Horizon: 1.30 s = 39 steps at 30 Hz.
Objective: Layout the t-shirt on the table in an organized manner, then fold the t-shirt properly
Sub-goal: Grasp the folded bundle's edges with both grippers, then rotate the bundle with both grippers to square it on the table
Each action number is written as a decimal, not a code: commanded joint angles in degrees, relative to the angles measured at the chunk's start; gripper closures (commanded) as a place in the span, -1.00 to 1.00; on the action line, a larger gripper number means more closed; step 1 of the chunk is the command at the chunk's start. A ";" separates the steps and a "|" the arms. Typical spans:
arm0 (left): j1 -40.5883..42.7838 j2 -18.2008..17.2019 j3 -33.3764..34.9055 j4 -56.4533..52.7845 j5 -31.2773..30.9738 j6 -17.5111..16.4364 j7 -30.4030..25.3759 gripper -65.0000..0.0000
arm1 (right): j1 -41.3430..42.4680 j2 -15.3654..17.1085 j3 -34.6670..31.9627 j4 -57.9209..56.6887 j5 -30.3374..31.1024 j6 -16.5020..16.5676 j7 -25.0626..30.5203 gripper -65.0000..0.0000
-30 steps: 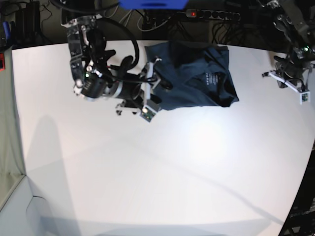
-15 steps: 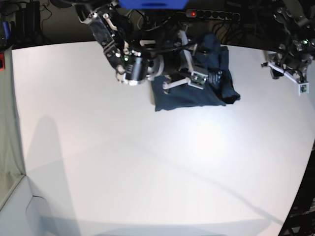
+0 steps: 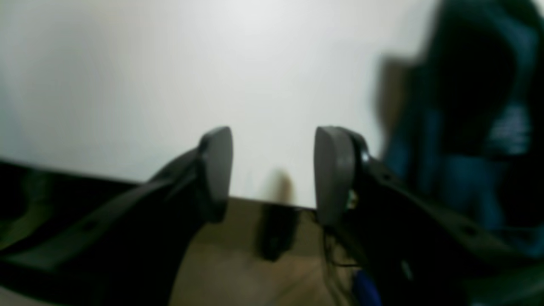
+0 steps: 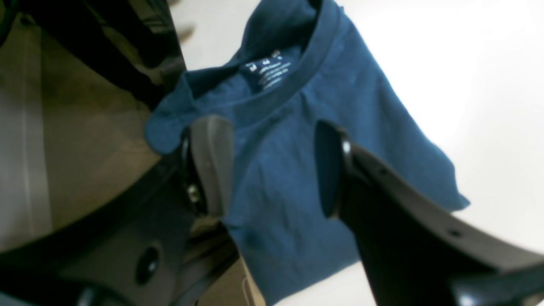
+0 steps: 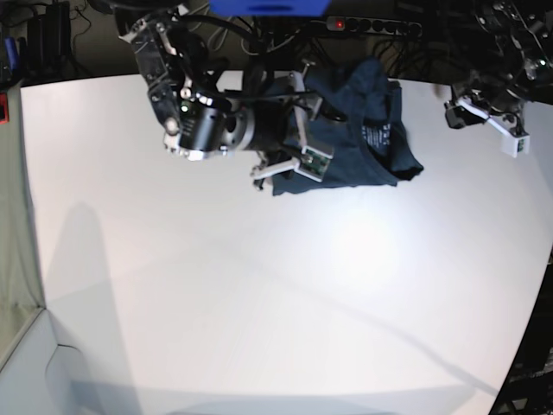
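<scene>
The dark navy t-shirt [image 5: 367, 138] lies bunched near the far edge of the white table [image 5: 259, 285]. Its collar and pale label marks [image 4: 267, 72] face the right wrist camera. My right gripper [image 5: 302, 125] hovers over the shirt's left part. In the right wrist view the right gripper [image 4: 270, 170] is open, and blue cloth [image 4: 272, 191] shows in the gap behind its fingers. My left gripper [image 5: 484, 112] hangs to the right of the shirt, apart from it. The left gripper [image 3: 274, 170] is open and empty above the table's edge, with the t-shirt [image 3: 467, 127] a blur at the right.
A power strip with a red light [image 5: 371, 26] and cables lie behind the table's far edge. A blue object [image 5: 268, 7] sits at the top. The table's curved rim runs down the right side [image 5: 531, 328].
The right arm swung from the shirt's left side to over the shirt, then back a little to the left. The shirt's far part bunched up. The left gripper opened and shifted slightly left.
</scene>
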 commanded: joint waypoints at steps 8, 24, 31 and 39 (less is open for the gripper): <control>0.29 -1.15 -0.13 1.08 -11.94 0.08 2.59 -0.33 | -1.26 1.36 0.48 0.97 0.98 -0.05 1.14 0.01; -6.30 0.96 13.59 -4.54 -14.05 0.52 4.88 -0.33 | -1.96 2.68 0.48 0.97 0.98 -0.05 1.05 0.01; -7.44 2.72 14.03 -5.78 -5.96 0.26 3.65 -0.33 | -1.96 3.47 0.48 0.97 0.98 -0.05 1.05 0.01; -7.09 2.19 14.12 -5.51 -5.35 0.52 4.61 -0.33 | -1.78 4.18 0.57 0.97 0.89 -0.05 1.05 0.01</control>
